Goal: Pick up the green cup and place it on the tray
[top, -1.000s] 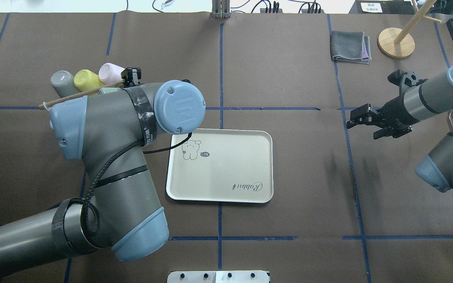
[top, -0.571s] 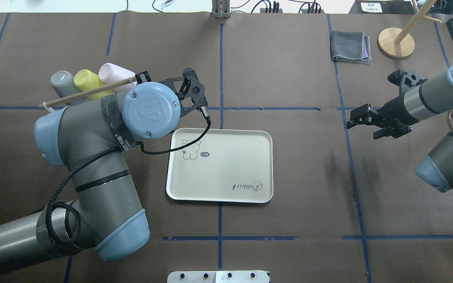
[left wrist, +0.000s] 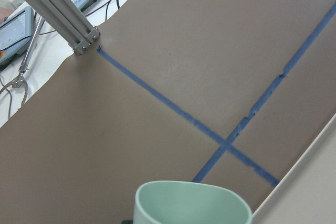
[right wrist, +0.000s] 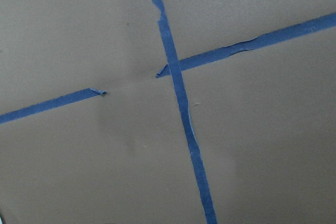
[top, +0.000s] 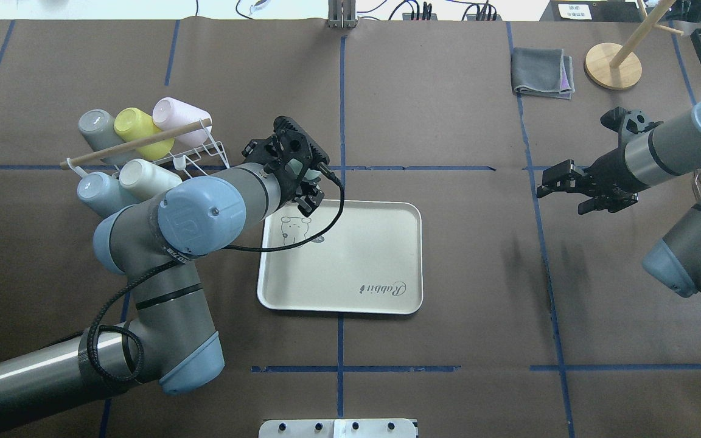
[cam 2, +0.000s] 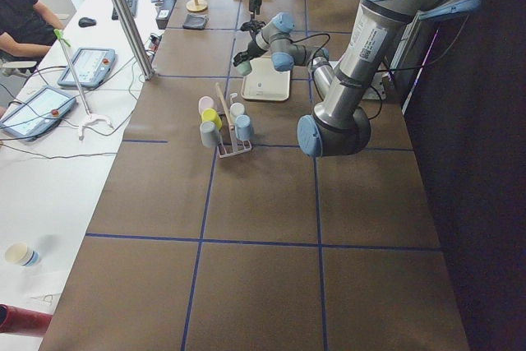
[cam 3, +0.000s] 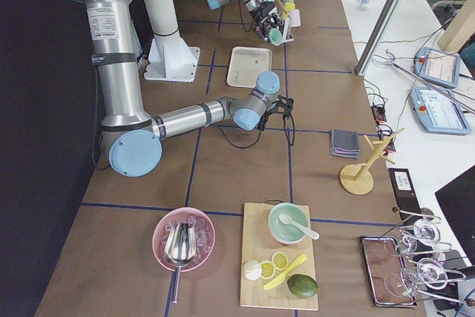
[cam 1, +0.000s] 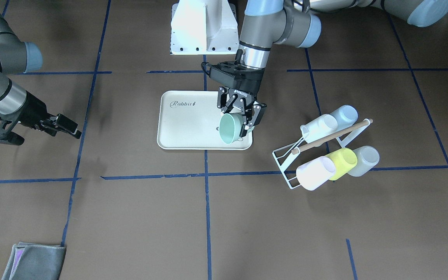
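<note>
Risk: the small pale mint-green plastic tumbler [cam 1: 230,130] is held tilted, clamped between the jaws of the left gripper [cam 1: 240,121], with a corner of the cream rounded-corner plastic tray [cam 1: 185,128] below them. If released like this, the smooth round-walled tumbler could be tipped and rolled over the tray's low rim. The right gripper [top: 560,198] is spread and empty.

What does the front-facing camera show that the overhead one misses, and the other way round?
Front-facing only: the green cup, tilted, mouth visible, gripped by the left end effector near a corner of the tray. Overhead only: the pole of the wooden stand; there the wrist hides nearly all of the cup. Both: the tray, cup rack, grey cloth and the open right end effector.
</note>
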